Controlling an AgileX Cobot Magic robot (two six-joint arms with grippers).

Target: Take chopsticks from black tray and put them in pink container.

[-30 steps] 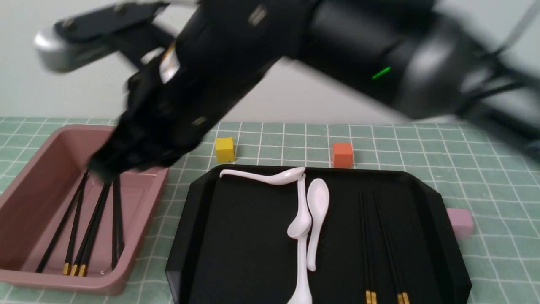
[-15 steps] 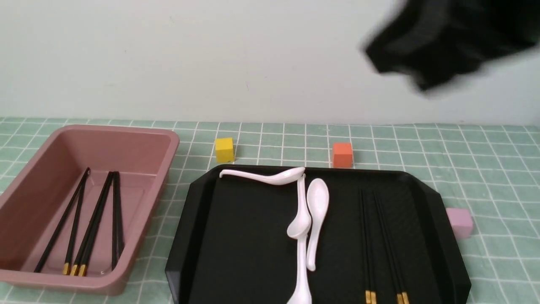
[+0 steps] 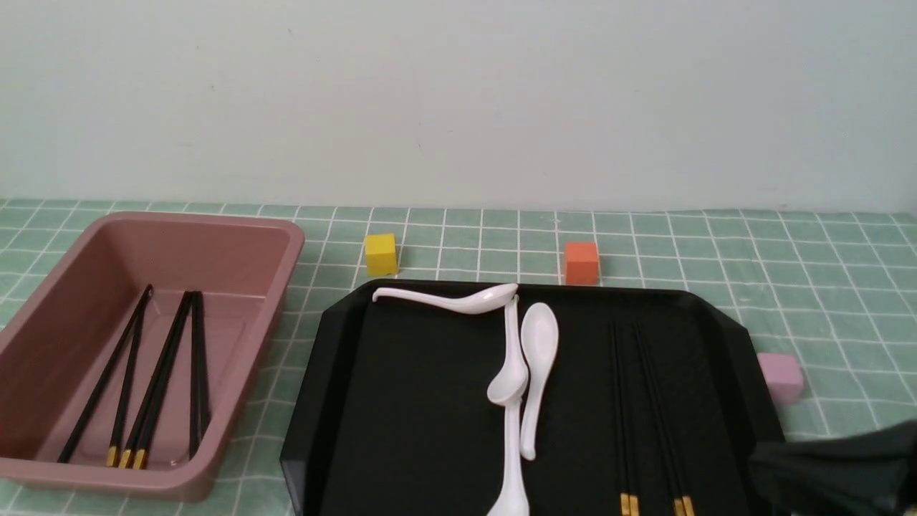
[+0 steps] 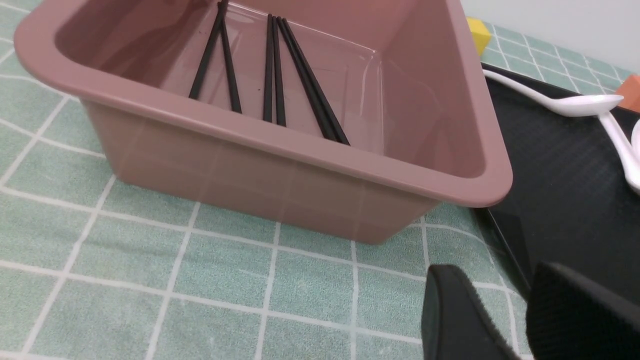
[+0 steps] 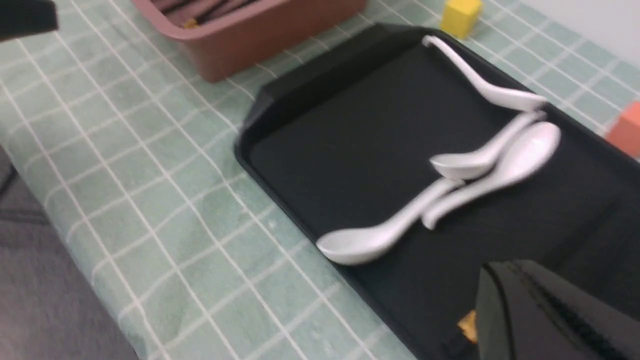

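Observation:
The pink container [image 3: 215, 222] stands at the left with several black, gold-banded chopsticks [image 3: 154, 380] lying inside, also seen in the left wrist view [image 4: 277, 70]. More chopsticks [image 3: 623, 401] lie lengthwise on the right side of the black tray [image 3: 408, 401]. My right gripper [image 3: 763, 466] moves high up at the tray's near right corner, shut and empty [image 5: 510, 272], with a gold band showing just beside it. In the left wrist view my left gripper [image 4: 500, 272] is open with nothing in it. It hovers over the cloth by the container's corner [image 4: 480, 185] and the tray edge [image 4: 560, 190].
Several white soup spoons [image 3: 530, 373] lie in the tray's middle. A yellow cube [image 3: 380, 254] and an orange cube [image 3: 581, 262] sit behind the tray, a pale pink cube [image 3: 781, 376] to its right. Green checked cloth covers the table.
My right arm has left the pink container, swung up and across to the right, then come to the tray's near right corner. The chopsticks in the container lie still.

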